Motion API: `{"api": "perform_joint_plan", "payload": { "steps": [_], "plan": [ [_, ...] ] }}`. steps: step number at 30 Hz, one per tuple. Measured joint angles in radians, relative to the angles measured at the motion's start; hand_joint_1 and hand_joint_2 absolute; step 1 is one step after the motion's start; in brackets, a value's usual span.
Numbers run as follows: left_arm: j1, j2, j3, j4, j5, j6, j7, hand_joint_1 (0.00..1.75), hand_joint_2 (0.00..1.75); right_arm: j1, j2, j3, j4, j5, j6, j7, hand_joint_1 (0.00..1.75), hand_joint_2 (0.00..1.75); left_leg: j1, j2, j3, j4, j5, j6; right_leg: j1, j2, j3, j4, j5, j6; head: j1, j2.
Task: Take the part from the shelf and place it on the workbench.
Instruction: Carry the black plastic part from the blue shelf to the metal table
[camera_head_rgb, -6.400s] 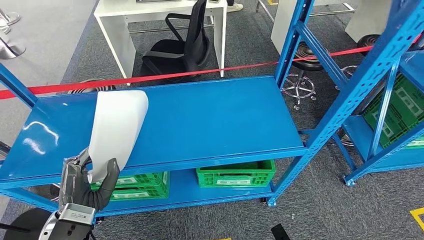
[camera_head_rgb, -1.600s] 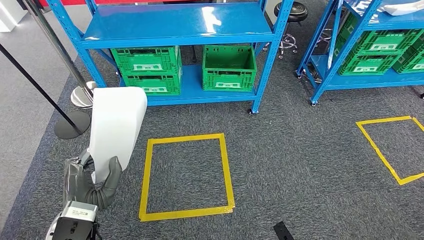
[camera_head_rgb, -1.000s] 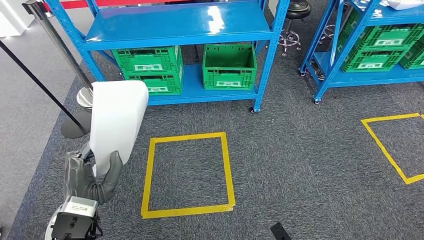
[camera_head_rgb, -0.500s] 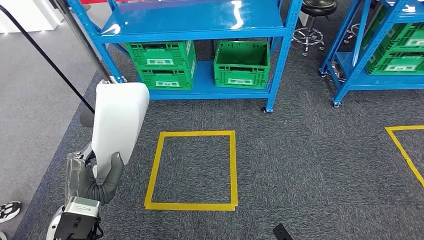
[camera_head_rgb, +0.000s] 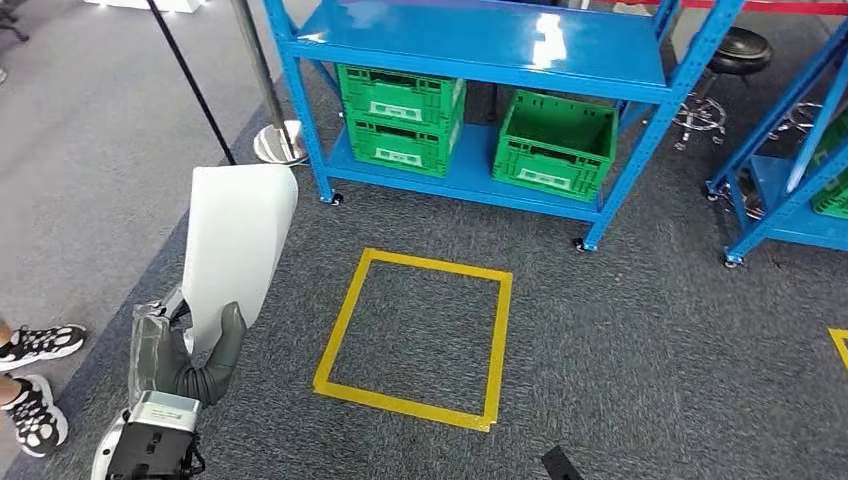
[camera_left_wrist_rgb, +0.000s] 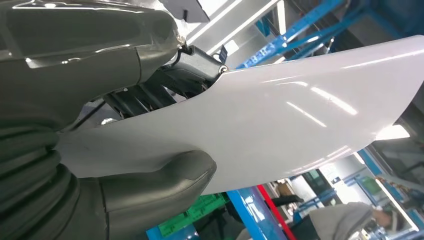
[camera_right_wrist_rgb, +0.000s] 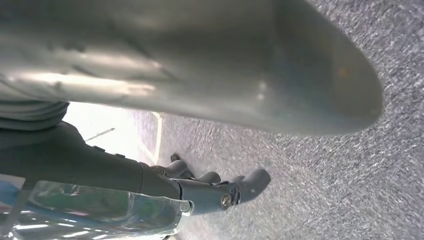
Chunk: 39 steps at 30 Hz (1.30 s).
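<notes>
The left hand (camera_head_rgb: 180, 355) grips the lower end of the part (camera_head_rgb: 235, 250), a smooth white curved panel that stands upright from the hand in the head view. The left wrist view shows the thick grey thumb (camera_left_wrist_rgb: 155, 182) pressed against one face of the part (camera_left_wrist_rgb: 300, 115) and the darker fingers (camera_left_wrist_rgb: 145, 95) behind the other face.

The right hand (camera_right_wrist_rgb: 210, 192) hangs over grey carpet in its own wrist view, holding nothing, its fingers (camera_right_wrist_rgb: 250, 180) loosely bent and apart.

On the carpet just beside the held part lies a square outline of yellow tape (camera_head_rgb: 415, 335). Beyond it stands a blue shelf (camera_head_rgb: 490, 40) on small castors, its lower level carrying green crates (camera_head_rgb: 400, 105), two stacked and one open-topped crate (camera_head_rgb: 555, 140) beside them. A barrier post (camera_head_rgb: 262, 85) on a round metal base stands near the shelf's corner. A person's shoes (camera_head_rgb: 35, 385) appear at the picture's edge, near the left arm.
</notes>
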Motion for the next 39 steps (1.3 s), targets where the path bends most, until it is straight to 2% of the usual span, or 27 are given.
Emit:
{"api": "perform_joint_plan", "payload": {
  "steps": [2,3,4,6,8,10,11,12,14,16,17,18,19,21,23,25,26,28,29,31,32,33,34,35,36,37,39],
  "plan": [
    [0.002,0.000,-0.005,0.000,0.000,0.000,0.001,1.75,1.75,0.004,-0.003,0.000,0.000,0.000,0.000,0.003,0.00,0.00,-0.001,-0.031,0.000,0.001,0.000,0.001,0.001,0.012,-0.039,0.076,-0.014,0.001,0.002,0.000],
    [0.003,0.000,-0.006,0.000,0.000,0.000,0.002,1.75,1.75,0.004,-0.003,0.000,0.000,0.000,0.000,0.005,0.00,0.00,-0.002,-0.046,0.001,0.003,0.000,0.001,0.001,0.015,-0.032,0.055,0.009,-0.001,0.002,0.000],
    [0.003,0.000,-0.006,0.000,-0.001,0.000,0.003,1.75,1.75,0.003,-0.003,0.000,0.000,0.001,0.000,0.008,0.00,0.00,-0.001,-0.060,0.002,0.005,0.000,0.000,0.000,0.021,-0.008,-0.002,0.045,-0.002,0.002,0.000],
    [0.003,0.000,-0.007,0.000,-0.002,0.000,0.005,1.75,1.75,0.002,-0.004,0.000,0.000,0.002,0.004,0.014,0.00,0.00,-0.001,-0.087,-0.001,0.012,-0.002,-0.005,-0.003,0.060,0.049,-0.132,0.101,-0.008,0.001,0.000],
    [0.005,0.000,-0.008,0.000,-0.004,0.001,0.007,1.75,1.75,0.001,-0.005,0.000,0.000,0.002,0.014,0.016,0.00,0.00,0.001,-0.110,-0.009,0.017,-0.001,-0.014,-0.004,0.087,0.075,-0.188,0.113,-0.014,0.001,0.000],
    [0.009,0.000,-0.008,-0.001,-0.007,0.001,0.010,1.75,1.75,-0.001,-0.003,0.000,0.000,0.006,0.019,0.017,0.00,0.00,0.003,-0.127,-0.016,0.015,0.002,-0.024,-0.003,0.072,0.079,-0.194,0.115,-0.023,0.002,0.000],
    [0.011,0.001,-0.008,-0.002,-0.008,0.001,0.011,1.75,1.75,-0.002,-0.003,0.000,0.000,0.008,0.019,0.018,0.00,0.00,0.002,-0.115,-0.021,0.019,-0.001,-0.030,-0.005,0.061,0.082,-0.197,0.117,-0.028,0.001,0.000],
    [0.012,0.002,-0.007,-0.004,-0.010,0.001,0.013,1.75,1.75,-0.003,-0.003,0.000,0.000,0.010,0.019,0.019,0.00,0.00,0.000,-0.090,-0.032,0.037,-0.012,-0.037,-0.008,0.049,0.083,-0.200,0.119,-0.033,-0.003,0.000],
    [0.012,0.002,-0.008,-0.006,-0.011,0.001,0.014,1.75,1.75,-0.003,-0.004,0.000,-0.001,0.012,0.021,0.020,0.00,0.00,0.002,-0.026,-0.081,0.132,-0.062,-0.050,-0.011,0.023,0.086,-0.203,0.119,-0.040,-0.011,0.000],
    [0.013,0.003,-0.008,-0.007,-0.011,0.001,0.015,1.75,1.75,-0.001,-0.004,0.000,-0.001,0.012,0.022,0.020,0.00,0.00,0.013,-0.001,-0.147,0.259,-0.109,-0.060,-0.012,-0.006,0.085,-0.203,0.117,-0.042,-0.013,0.000],
    [0.014,0.003,-0.008,-0.007,-0.011,0.001,0.016,1.75,1.75,-0.001,-0.004,0.000,-0.001,0.012,0.024,0.020,0.00,0.00,0.018,0.002,-0.166,0.290,-0.112,-0.063,-0.013,-0.020,0.085,-0.203,0.116,-0.041,-0.014,0.000],
    [0.015,0.004,-0.008,-0.007,-0.011,0.001,0.016,1.75,1.75,-0.001,-0.004,0.000,-0.001,0.011,0.026,0.020,0.00,0.00,0.022,0.005,-0.163,0.280,-0.096,-0.065,-0.014,-0.033,0.086,-0.203,0.114,-0.039,-0.014,0.000],
    [0.015,0.004,-0.008,-0.008,-0.011,0.001,0.017,1.75,1.75,-0.003,-0.004,0.000,-0.001,0.010,0.029,0.020,0.00,0.00,0.024,0.012,-0.138,0.230,-0.065,-0.066,-0.016,-0.045,0.088,-0.203,0.113,-0.037,-0.014,0.000],
    [0.014,0.004,-0.008,-0.011,-0.012,0.001,0.018,1.75,1.75,-0.004,-0.003,0.000,-0.001,0.009,0.035,0.020,0.00,0.00,0.021,0.051,-0.061,0.087,-0.007,-0.064,-0.015,-0.065,0.095,-0.203,0.107,-0.028,-0.014,0.000],
    [0.013,0.003,-0.007,-0.015,-0.013,-0.001,0.019,1.75,1.75,-0.005,-0.003,0.000,-0.001,0.008,0.039,0.019,0.00,0.00,0.013,0.075,-0.019,0.012,0.010,-0.058,-0.011,-0.083,0.101,-0.205,0.102,-0.017,-0.014,0.000],
    [0.015,0.003,-0.007,-0.017,-0.013,-0.001,0.021,1.75,1.75,-0.005,-0.002,0.000,-0.001,0.008,0.042,0.019,0.00,0.00,0.008,0.057,-0.017,0.005,0.008,-0.048,-0.011,-0.103,0.110,-0.213,0.101,-0.006,-0.014,0.000],
    [0.018,0.003,-0.007,-0.018,-0.014,-0.002,0.021,1.75,1.75,-0.006,-0.002,0.000,-0.002,0.008,0.043,0.018,0.00,0.00,0.010,0.045,-0.014,0.000,0.011,-0.041,-0.013,-0.098,0.114,-0.214,0.098,0.000,-0.013,0.000],
    [0.019,0.002,-0.007,-0.022,-0.015,-0.003,0.020,1.75,1.75,-0.008,0.001,0.000,-0.004,0.007,0.043,0.016,0.00,0.00,0.016,0.022,-0.006,-0.010,0.017,-0.028,-0.015,-0.054,0.101,-0.172,0.067,0.006,-0.008,0.000],
    [0.019,0.001,-0.007,-0.023,-0.016,-0.004,0.020,1.75,1.75,-0.007,0.000,0.000,-0.004,0.007,0.043,0.016,0.00,0.00,0.018,0.011,-0.003,-0.013,0.018,-0.023,-0.014,-0.023,0.076,-0.118,0.038,0.006,-0.005,0.000],
    [0.020,-0.001,-0.008,-0.023,-0.016,-0.008,0.020,1.75,1.75,0.000,-0.001,0.000,-0.005,0.005,0.042,0.015,0.00,0.00,0.016,-0.016,-0.003,-0.013,0.017,-0.017,-0.010,0.006,0.008,0.016,-0.016,0.002,-0.001,0.000],
    [0.023,-0.001,-0.008,-0.023,-0.016,-0.011,0.020,1.75,1.75,0.004,-0.002,0.000,-0.005,0.005,0.040,0.015,0.00,0.00,0.015,-0.031,-0.002,-0.013,0.017,-0.016,-0.008,0.010,-0.018,0.058,-0.022,0.000,-0.001,0.000],
    [0.026,-0.001,-0.008,-0.023,-0.015,-0.014,0.020,1.75,1.75,0.007,-0.002,0.000,-0.005,0.005,0.037,0.015,0.00,0.00,0.014,-0.047,-0.001,-0.012,0.017,-0.016,-0.007,0.013,-0.026,0.062,-0.009,-0.002,-0.001,0.000],
    [0.028,-0.001,-0.008,-0.024,-0.014,-0.016,0.020,1.75,1.75,0.008,-0.002,0.000,-0.005,0.005,0.034,0.015,0.00,0.00,0.014,-0.062,0.000,-0.010,0.016,-0.016,-0.007,0.017,-0.016,0.026,0.023,-0.005,-0.001,0.000],
    [0.029,-0.002,-0.008,-0.024,-0.010,-0.019,0.020,1.75,1.75,0.008,-0.002,0.000,-0.005,0.005,0.033,0.015,0.00,0.00,0.015,-0.077,0.000,-0.007,0.015,-0.019,-0.008,0.029,0.009,-0.040,0.064,-0.007,0.000,0.000],
    [0.030,-0.002,-0.008,-0.025,-0.005,-0.022,0.020,1.75,1.75,0.008,-0.003,0.000,-0.004,0.005,0.032,0.014,0.00,0.00,0.014,-0.092,-0.002,-0.002,0.012,-0.023,-0.011,0.054,0.035,-0.107,0.093,-0.008,0.000,0.000],
    [0.030,-0.002,-0.008,-0.025,0.001,-0.025,0.020,1.75,1.75,0.008,-0.003,0.000,-0.004,0.004,0.032,0.014,0.00,0.00,0.014,-0.104,-0.006,0.004,0.009,-0.027,-0.013,0.075,0.056,-0.158,0.112,-0.009,-0.001,0.000],
    [0.031,-0.003,-0.007,-0.025,0.019,-0.039,0.021,1.75,1.75,0.009,-0.003,-0.001,-0.004,-0.001,0.033,0.011,0.00,0.00,0.016,-0.127,-0.015,0.010,0.008,-0.038,-0.014,0.097,0.072,-0.193,0.115,-0.012,-0.001,0.000]
  ]
}}
